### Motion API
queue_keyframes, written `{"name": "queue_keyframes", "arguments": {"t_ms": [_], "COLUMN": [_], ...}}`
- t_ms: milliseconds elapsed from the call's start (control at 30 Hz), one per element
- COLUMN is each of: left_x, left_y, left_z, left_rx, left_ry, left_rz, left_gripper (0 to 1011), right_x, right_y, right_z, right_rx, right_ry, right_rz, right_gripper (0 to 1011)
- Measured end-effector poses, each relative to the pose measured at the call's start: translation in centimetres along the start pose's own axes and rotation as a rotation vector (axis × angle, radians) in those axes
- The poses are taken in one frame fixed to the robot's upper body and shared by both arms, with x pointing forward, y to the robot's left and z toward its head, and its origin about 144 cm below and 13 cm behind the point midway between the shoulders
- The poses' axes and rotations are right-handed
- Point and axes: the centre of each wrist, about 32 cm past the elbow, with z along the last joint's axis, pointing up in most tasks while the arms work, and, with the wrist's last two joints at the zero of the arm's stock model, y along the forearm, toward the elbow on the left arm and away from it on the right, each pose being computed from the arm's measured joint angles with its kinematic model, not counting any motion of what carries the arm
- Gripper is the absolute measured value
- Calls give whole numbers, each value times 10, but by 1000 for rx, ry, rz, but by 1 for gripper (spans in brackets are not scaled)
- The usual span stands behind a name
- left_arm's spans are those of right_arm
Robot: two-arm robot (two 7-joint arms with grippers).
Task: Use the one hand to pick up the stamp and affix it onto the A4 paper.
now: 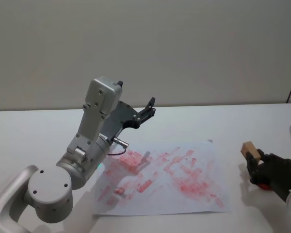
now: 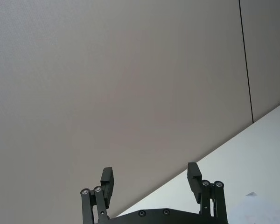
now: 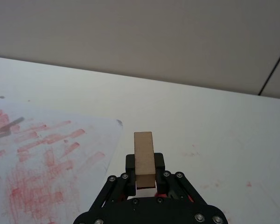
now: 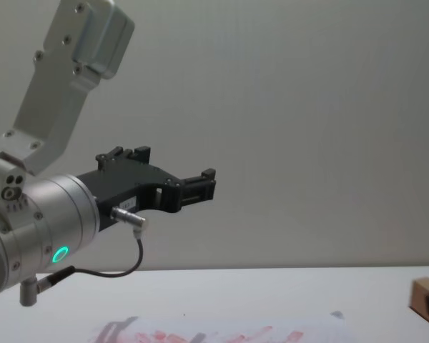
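Note:
The stamp (image 1: 250, 149), a small tan wooden block, sticks up from my right gripper (image 1: 256, 162), which is shut on it. This gripper is low over the white table, just right of the A4 paper (image 1: 184, 184). The right wrist view shows the stamp (image 3: 144, 158) clamped between the black fingers (image 3: 130, 163), with the paper (image 3: 37, 154) off to one side, covered in red marks. The chest view catches the stamp (image 4: 427, 299) at the right edge. My left gripper (image 1: 149, 108) is raised above the paper's far left part, open and holding nothing (image 2: 151, 177).
The white table (image 1: 223, 121) runs back to a plain grey wall. My left arm's grey link (image 1: 99, 104) and silver wrist (image 4: 43, 221) with its green light rise over the paper's left side. Bare table lies behind and to the right of the paper.

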Motion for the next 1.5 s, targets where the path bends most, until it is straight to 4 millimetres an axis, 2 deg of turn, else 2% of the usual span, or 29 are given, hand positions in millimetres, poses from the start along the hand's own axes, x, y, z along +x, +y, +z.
{"name": "queue_keyframes", "arguments": {"t_ms": [433,733,1167,1500], "left_x": [0,0,0,0], "left_y": [0,0,0,0], "left_z": [0,0,0,0], "left_rx": [0,0,0,0], "left_ry": [0,0,0,0], "left_rz": [0,0,0,0], "left_gripper": [1001,1001,1001,1001], "right_x": [0,1,9,14], "right_y": [24,43,83,102], "right_z": [12,12,-6,-14], "right_rx": [64,63,-28,-78], "right_ry": [-50,-57,-28,-15], "right_rz": [186,317,533,610], "right_gripper": [216,216,216,216]}}
